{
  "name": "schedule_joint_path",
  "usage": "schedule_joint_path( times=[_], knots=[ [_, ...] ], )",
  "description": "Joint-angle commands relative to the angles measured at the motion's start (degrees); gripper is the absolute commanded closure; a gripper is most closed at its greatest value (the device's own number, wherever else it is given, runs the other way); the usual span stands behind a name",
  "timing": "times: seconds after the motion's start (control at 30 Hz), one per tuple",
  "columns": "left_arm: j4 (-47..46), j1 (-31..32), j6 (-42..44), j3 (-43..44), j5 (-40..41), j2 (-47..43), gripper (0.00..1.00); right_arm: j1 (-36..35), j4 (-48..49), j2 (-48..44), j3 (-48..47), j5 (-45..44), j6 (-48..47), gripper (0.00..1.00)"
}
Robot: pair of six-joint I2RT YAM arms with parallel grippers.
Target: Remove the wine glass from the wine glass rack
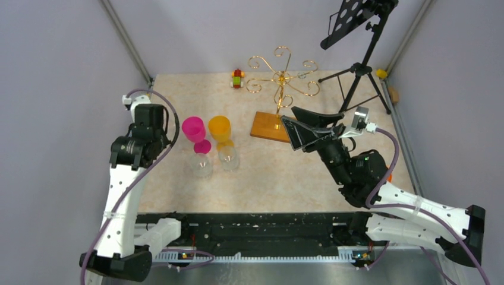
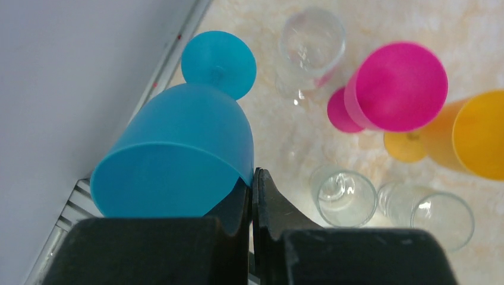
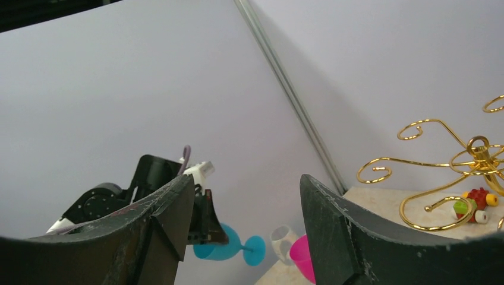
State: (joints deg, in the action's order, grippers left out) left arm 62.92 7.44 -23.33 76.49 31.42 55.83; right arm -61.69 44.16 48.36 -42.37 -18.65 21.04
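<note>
We saw the blue plastic wine glass [image 2: 178, 154] off the bare gold wire rack [image 1: 282, 77], apparently pinched by its rim in our near-shut left hand [image 2: 252, 178] beside the pale left wall [image 2: 71, 71], with our right hand [image 3: 246, 178] wide open and empty, so little seemed to remain.

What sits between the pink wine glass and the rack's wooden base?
The orange wine glass, beside the pink wine glass; bare tabletop then runs to the wooden base. The top external view shows it.
</note>
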Motion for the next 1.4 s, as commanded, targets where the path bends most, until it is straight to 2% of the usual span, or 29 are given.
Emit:
schedule_joint_path(
  times=[0.0,0.17,0.43,0.7,0.9,1.1,1.23,1.37],
  knots=[
    [4.2,-0.2,2.5,-0.1,-11.0,2.0,1.00,0.1,-2.8,-2.7,0.1,-1.5,1.2,0.34],
    [6.9,-0.2,3.2,-1.7,-13.1,4.0,1.00,0.1,-2.9,-4.7,0.6,-2.1,1.6,0.35],
    [2.6,-0.2,5.6,-5.8,-21.3,7.8,1.00,0.1,-3.8,-4.1,0.5,-2.5,2.3,0.35],
    [1.5,-0.2,5.2,-6.2,-20.7,16.5,1.00,0.1,-5.0,-4.4,0.5,-3.5,1.9,0.35],
    [-0.1,-0.2,5.3,-6.0,-21.7,18.8,0.99,0.0,-5.7,-4.9,0.4,-4.0,1.5,0.35],
    [-0.1,-0.2,5.3,-6.1,-20.6,19.6,0.81,0.0,-6.1,-5.2,0.5,-4.5,1.4,0.35],
    [0.8,-0.2,5.2,-4.5,-20.0,19.0,0.61,0.1,-6.6,-5.5,0.5,-4.5,1.4,0.35],
    [2.1,-0.2,5.4,-0.8,-19.7,17.4,0.47,0.1,-7.7,-6.3,0.3,-5.2,0.8,0.35]
  ],
)
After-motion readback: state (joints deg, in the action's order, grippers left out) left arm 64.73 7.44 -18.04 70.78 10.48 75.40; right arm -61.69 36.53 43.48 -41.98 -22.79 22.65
